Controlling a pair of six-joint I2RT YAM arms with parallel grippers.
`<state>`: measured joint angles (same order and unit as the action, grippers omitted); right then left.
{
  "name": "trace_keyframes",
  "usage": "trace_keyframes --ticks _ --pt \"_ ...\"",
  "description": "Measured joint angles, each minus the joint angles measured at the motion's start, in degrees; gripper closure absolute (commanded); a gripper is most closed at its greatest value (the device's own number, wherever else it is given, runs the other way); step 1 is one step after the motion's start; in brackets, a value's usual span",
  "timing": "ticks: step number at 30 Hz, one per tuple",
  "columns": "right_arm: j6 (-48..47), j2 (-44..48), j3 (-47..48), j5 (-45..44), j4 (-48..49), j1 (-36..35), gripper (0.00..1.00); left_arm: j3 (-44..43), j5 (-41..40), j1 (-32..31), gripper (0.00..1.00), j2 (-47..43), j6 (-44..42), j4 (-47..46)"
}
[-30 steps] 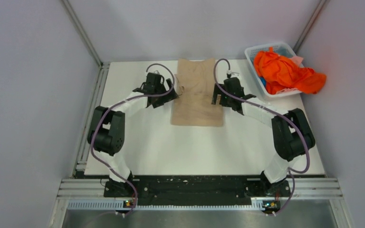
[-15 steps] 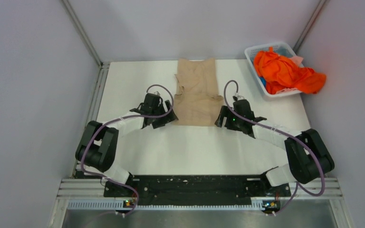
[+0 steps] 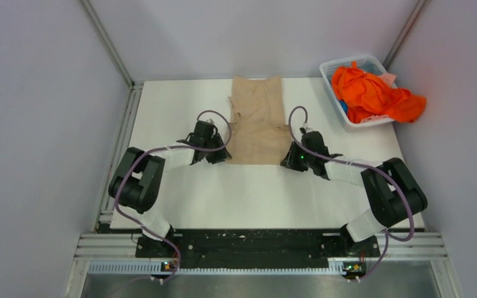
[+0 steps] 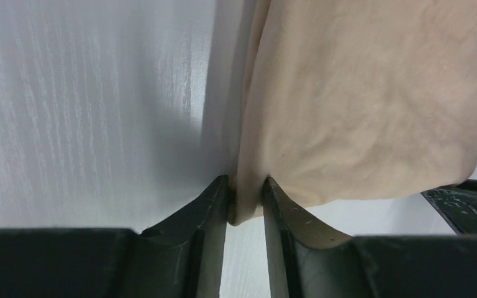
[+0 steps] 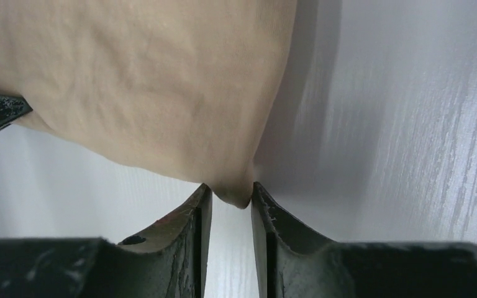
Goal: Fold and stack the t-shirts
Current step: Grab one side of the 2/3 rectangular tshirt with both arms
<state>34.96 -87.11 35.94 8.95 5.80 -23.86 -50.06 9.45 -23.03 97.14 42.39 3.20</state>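
A beige t-shirt [image 3: 258, 119] lies flat on the white table [image 3: 254, 192], its sides folded in, its hem toward the arms. My left gripper [image 3: 222, 155] sits at the shirt's near left corner and is shut on that corner; the left wrist view shows the beige t-shirt [image 4: 372, 105] pinched between the left gripper [image 4: 246, 192] fingertips. My right gripper [image 3: 287, 159] is at the near right corner, shut on it; in the right wrist view the cloth [image 5: 149, 93] bunches between the right gripper [image 5: 231, 194] tips.
A white basket [image 3: 334, 69] at the back right holds crumpled orange t-shirts [image 3: 372, 93] that spill over its rim. Grey walls close in the table on three sides. The arm bases stand along the near rail [image 3: 254, 243].
Both arms pulled back from the shirt's middle sides to its near hem corners. Both grippers went from open to shut on the corners.
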Motion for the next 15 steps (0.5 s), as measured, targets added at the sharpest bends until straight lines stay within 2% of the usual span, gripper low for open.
trace_keyframes --ticks 3,4,5,9,15 --pt "0.3 -1.1 0.0 0.5 1.4 0.0 0.78 -0.2 0.4 0.0 0.78 0.9 0.0 -0.4" --pt "0.2 -1.3 0.0 0.6 1.6 0.0 0.82 -0.2 0.3 0.0 0.85 0.9 0.0 -0.3" --pt "0.2 -1.5 0.0 0.6 1.9 0.0 0.85 -0.2 0.1 -0.1 0.98 0.9 0.0 -0.3" --pt "0.2 -2.4 0.1 0.8 2.8 0.0 0.99 -1.3 -0.2 -0.2 1.0 1.8 -0.3 0.3" --pt "0.2 -2.0 0.0 0.5 2.0 -0.2 1.0 2.3 0.0 -0.5 1.0 -0.1 -0.3 -3.3"
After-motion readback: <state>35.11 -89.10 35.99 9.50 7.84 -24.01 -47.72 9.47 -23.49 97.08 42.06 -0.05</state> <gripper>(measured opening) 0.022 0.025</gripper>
